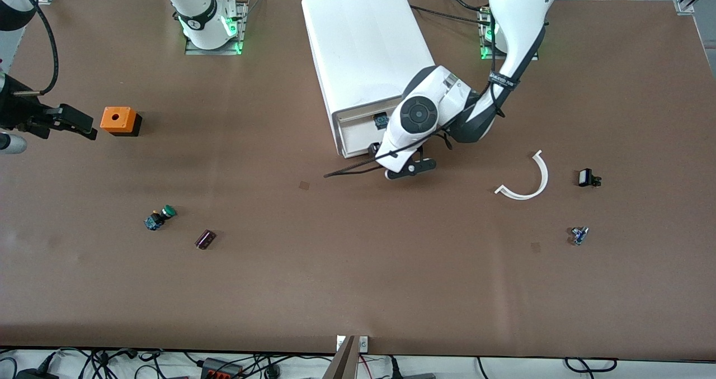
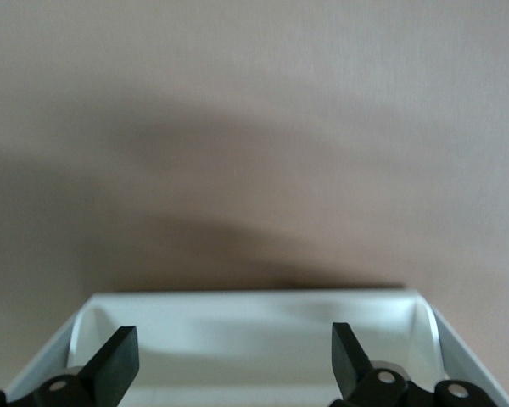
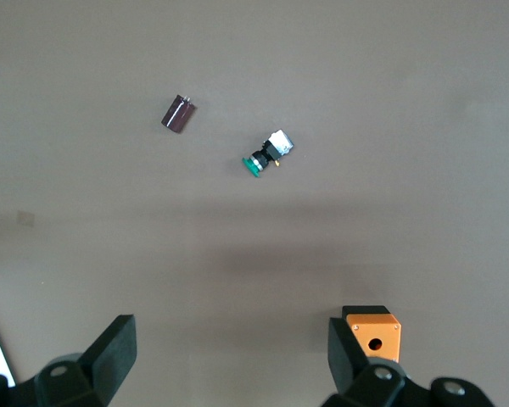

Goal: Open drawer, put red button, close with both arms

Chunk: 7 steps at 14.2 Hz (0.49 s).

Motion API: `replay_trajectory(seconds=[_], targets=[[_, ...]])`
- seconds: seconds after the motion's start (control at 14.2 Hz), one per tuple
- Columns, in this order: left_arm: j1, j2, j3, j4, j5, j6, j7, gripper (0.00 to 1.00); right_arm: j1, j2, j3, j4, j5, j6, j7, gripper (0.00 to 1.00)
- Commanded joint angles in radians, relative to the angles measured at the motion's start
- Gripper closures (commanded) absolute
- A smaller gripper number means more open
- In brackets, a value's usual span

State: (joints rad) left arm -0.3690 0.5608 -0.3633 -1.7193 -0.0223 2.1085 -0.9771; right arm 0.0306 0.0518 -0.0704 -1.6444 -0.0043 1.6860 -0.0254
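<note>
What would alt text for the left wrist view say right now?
The left gripper hangs open over the shallow white plastic drawer, whose visible inside is empty, with one black finger toward each side wall. Past the drawer's front edge lies the bare brown table, crossed by a dark shadow.

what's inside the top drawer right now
The left wrist view shows the drawer pulled open under the open left gripper; its visible front part looks bare white. From the front view, the left arm covers part of it, so that part is hidden. A small dark blue-green part shows inside.
</note>
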Motion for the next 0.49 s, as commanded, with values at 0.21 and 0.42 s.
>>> replay_trajectory(seconds=[0.21,0.42], targets=[[0.004,-0.064,-0.040,-0.063,-0.008,-0.030,-0.046,0.00,-0.001,-0.066,0.008,-0.100,-0.017,0.057,-0.011,0.00],[0.004,-0.071,-0.054,-0.068,-0.008,-0.065,-0.052,0.00,-0.003,-0.052,0.008,-0.084,-0.016,0.060,-0.012,0.00]])
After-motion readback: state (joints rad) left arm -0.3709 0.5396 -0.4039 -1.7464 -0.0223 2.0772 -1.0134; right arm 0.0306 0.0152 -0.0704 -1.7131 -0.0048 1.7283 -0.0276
